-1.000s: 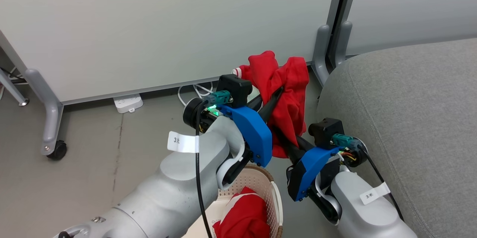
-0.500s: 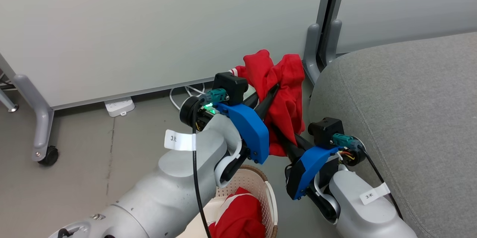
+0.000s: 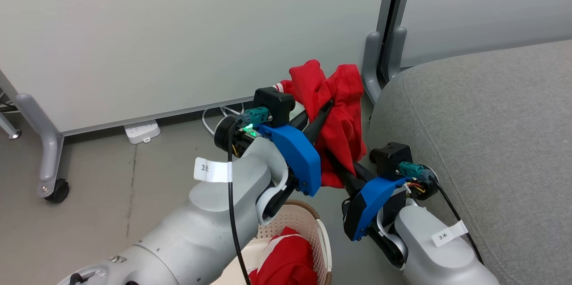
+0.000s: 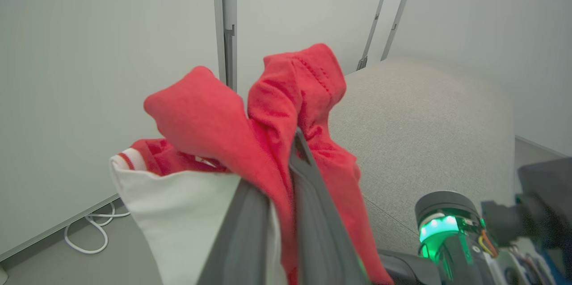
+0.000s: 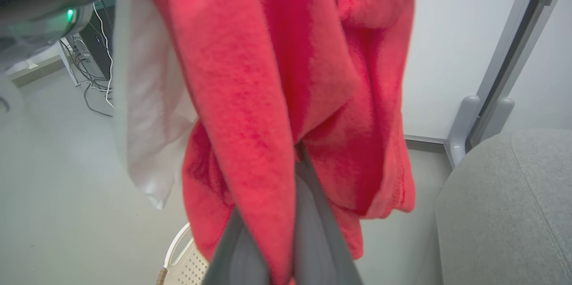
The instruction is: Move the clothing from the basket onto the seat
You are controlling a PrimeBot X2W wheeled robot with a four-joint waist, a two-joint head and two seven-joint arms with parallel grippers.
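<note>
Left pincer [image 3: 328, 107]: closed almost fully, its two dark fingers clamped on a fold of red cloth near the top of the bundle.
Right pincer [image 5: 298, 155]: closed tight on the same cloth, lower down, its fingers rising into the hanging folds.
Held garment [image 3: 339, 111]: red, bunched and carried in the air by both pincers. Its white panel [image 4: 178, 213] droops on the side away from the seat. It touches neither basket nor cushion.
Where it hangs: over the floor [image 3: 111, 195], beyond the basket and just beside the seat's rounded left edge.
Second garment [image 3: 288, 260]: red with a white stripe, lying crumpled inside the basket [image 3: 322, 236], which stands on the floor below the left forearm.
Seat [image 3: 482, 133]: light-grey cushion to the right, with no clothing on the part in view.
Done, as I judge it: one garment is lifted clear of the basket.
Left to do: carry this one across over the cushion and let it go, then go back for the piece in the basket.
Progress: well under half, since nothing lies on the seat yet.
</note>
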